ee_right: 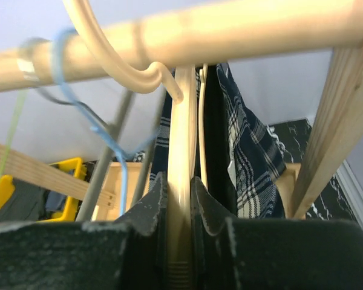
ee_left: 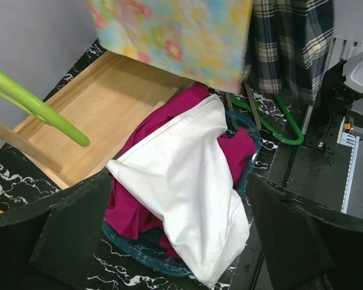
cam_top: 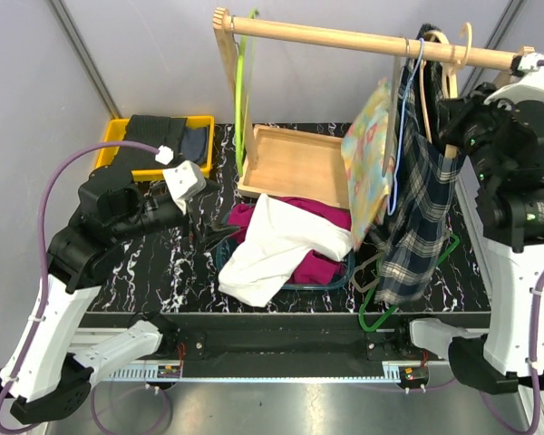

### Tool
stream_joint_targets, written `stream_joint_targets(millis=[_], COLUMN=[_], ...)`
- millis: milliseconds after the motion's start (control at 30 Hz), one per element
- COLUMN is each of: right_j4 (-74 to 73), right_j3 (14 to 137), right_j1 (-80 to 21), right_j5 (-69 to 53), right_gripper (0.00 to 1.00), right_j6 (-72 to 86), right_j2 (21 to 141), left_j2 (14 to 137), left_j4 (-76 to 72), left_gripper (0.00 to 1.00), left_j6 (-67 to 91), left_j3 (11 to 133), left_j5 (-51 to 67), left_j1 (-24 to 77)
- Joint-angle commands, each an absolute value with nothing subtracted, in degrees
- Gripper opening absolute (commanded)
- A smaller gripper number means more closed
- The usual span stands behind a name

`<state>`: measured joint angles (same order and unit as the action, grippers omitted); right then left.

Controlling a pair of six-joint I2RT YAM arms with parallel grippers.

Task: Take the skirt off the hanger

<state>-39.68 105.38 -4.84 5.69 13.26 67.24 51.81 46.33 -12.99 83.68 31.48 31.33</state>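
At the far left I see a yellow bin with dark folded clothes in it; it stands at the back corner of the black marbled table. The left gripper is fully released, its fingers spread wide and holding nothing; it hovers high above a white cloth. This cloth lies over a magenta garment, and both are heaped in a teal basket near the middle of the table. Behind the heap a shallow wooden tray lies on the table; a light green hanger hangs over it from the wooden rail.

Further right a flowered garment hangs on a blue wire hanger. Just beside it is the plaid skirt; it hangs from the rail on a cream hanger, not yet taken off, and its hem comes down close to the table. A dark green hanger lies on the table under the skirt.

The right gripper is up at the rail, clenched on the neck of the cream hanger just below the hook; the plaid cloth is directly behind its fingers.
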Motion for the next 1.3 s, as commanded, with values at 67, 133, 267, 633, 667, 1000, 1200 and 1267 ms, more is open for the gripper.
stream_joint_targets(millis=[67,133,267,633,667,1000,1200,1267], right_j4=[-31.3,-30.8,-29.7,-29.9,-30.3,-33.0,-34.9,-36.0], right_j3=[124.3,131.5,136.8,123.9,121.1,99.8,101.5,110.7], right_j1=[-5.9,-5.9,-5.9,-5.9,-5.9,-5.9,-6.6,-7.0], right_j5=[1.6,1.7,2.3,8.7,9.6,5.7,-18.2,-22.0], right_gripper=[0.0,0.0,0.0,0.0,0.0,0.0,0.0,0.0], right_j6=[11.0,11.2,11.2,5.3,4.8,5.2,10.1,13.7], right_j2=[83.5,87.8,93.6,81.0,79.6,53.8,43.5,44.3], left_j2=[52.3,51.4,49.5,50.4,50.4,51.5,52.6,52.9], left_j4=[42.3,42.4,42.8,43.0,42.9,42.9,42.5,42.3], left_gripper=[0.99,0.99,0.99,0.99,0.99,0.99,0.99,0.99], left_j6=[-10.7,-11.0,-12.0,-11.5,-11.3,-9.4,-7.1,-6.5], left_j3=[86.7,85.6,83.1,84.5,84.9,88.9,91.3,91.5], left_j5=[33.5,32.7,31.9,32.8,32.8,34.7,37.2,37.5], left_j1=[30.3,30.1,30.0,29.6,29.4,29.1,28.9,28.7])
